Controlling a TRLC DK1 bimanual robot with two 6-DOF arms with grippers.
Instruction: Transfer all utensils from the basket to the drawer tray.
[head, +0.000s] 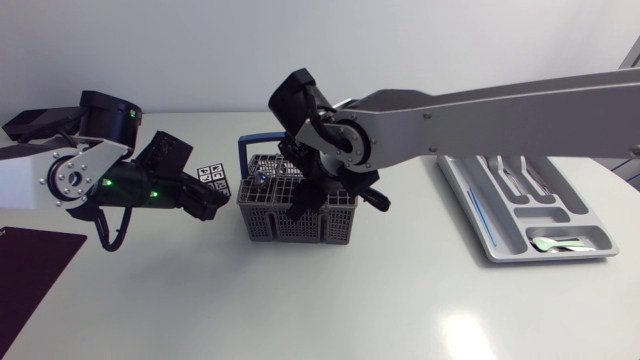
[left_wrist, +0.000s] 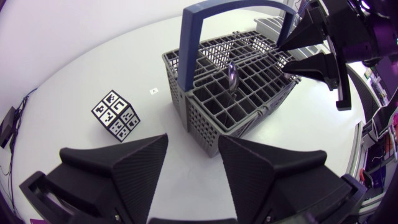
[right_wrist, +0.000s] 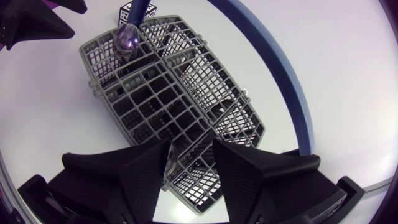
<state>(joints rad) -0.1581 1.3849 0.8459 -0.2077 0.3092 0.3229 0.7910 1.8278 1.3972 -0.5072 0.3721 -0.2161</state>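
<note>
A grey mesh basket (head: 262, 218) with a blue handle (left_wrist: 193, 37) stands mid-table. One spoon (left_wrist: 231, 78) stands upright in its corner compartment, near the handle; its bowl (right_wrist: 129, 38) shows from above too. My right gripper (head: 308, 200) reaches down into the basket's other end, its fingers apart. A thin metal utensil tip (right_wrist: 168, 165) lies against one finger (right_wrist: 140, 171). The left gripper (left_wrist: 193, 143) hangs open just short of the basket, with nothing between its fingers. The drawer tray (head: 480, 225) lies at the right and holds several utensils.
A small black-and-white patterned cube (head: 215, 180) sits on the table between the left gripper and the basket. A dark mat (head: 30, 270) lies at the front left corner. My right arm (head: 480, 110) spans the table from the right edge to the basket.
</note>
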